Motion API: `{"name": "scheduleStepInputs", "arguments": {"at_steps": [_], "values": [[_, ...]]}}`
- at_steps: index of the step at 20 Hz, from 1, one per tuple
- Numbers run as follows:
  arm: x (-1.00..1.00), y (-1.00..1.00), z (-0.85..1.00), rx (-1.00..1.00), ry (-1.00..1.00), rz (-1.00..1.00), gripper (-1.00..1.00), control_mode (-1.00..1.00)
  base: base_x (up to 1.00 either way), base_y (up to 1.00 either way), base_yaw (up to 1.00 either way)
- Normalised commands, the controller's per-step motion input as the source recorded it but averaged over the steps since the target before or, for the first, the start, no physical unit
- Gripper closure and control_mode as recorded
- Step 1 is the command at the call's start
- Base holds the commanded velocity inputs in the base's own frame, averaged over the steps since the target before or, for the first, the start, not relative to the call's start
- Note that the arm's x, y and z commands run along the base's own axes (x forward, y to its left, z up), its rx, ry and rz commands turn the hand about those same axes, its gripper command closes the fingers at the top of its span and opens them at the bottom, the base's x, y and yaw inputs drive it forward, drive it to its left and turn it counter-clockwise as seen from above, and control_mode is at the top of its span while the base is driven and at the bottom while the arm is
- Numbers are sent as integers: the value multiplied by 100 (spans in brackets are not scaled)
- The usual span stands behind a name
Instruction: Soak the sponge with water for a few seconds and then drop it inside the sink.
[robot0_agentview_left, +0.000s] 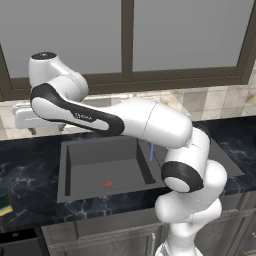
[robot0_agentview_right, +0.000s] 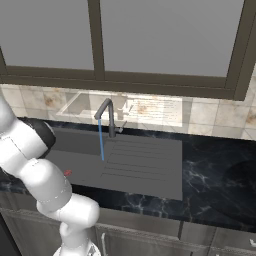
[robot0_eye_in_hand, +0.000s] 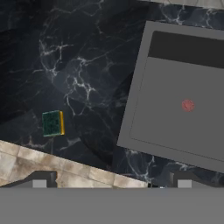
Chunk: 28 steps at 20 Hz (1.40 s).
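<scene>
The sponge (robot0_eye_in_hand: 53, 123), green scouring side up with a yellow edge, lies on the black marbled counter left of the sink (robot0_eye_in_hand: 170, 131). It also peeks in at the left edge of the left base view, as the sponge (robot0_agentview_left: 4, 202). My gripper (robot0_eye_in_hand: 111, 183) hovers high above the counter, open, with its fingertips (robot0_eye_in_hand: 39, 182) wide apart and nothing between them; the sponge is below and toward the left finger. Water (robot0_agentview_right: 101, 142) runs in a thin blue stream from the dark faucet (robot0_agentview_right: 107, 112) into the sink (robot0_agentview_right: 80, 147). The stream of water (robot0_agentview_left: 151, 150) shows behind my arm.
The sink (robot0_agentview_left: 95, 170) has a red drain mark (robot0_agentview_left: 108, 184) and a ribbed drainboard (robot0_agentview_right: 145, 160) on its right. Black marbled counter (robot0_agentview_right: 220, 170) surrounds it. A tiled wall and a window frame (robot0_agentview_right: 125, 80) stand behind.
</scene>
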Motion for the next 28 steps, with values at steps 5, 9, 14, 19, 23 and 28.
{"name": "scheduleStepInputs", "arguments": {"at_steps": [5,9,14,19,23,28], "values": [[-3,21,-13,0,-5,0,-100,-100,0,0,0],[-1,17,-29,0,-4,0,-100,-100,0,0,0],[-2,15,-23,0,-1,0,-100,-100,0,0,0],[-10,10,-8,1,1,0,-100,-100,0,0,0],[-4,1,0,3,12,0,-100,-100,0,0,0],[0,0,0,5,15,0,-100,-100,0,0,0]]}}
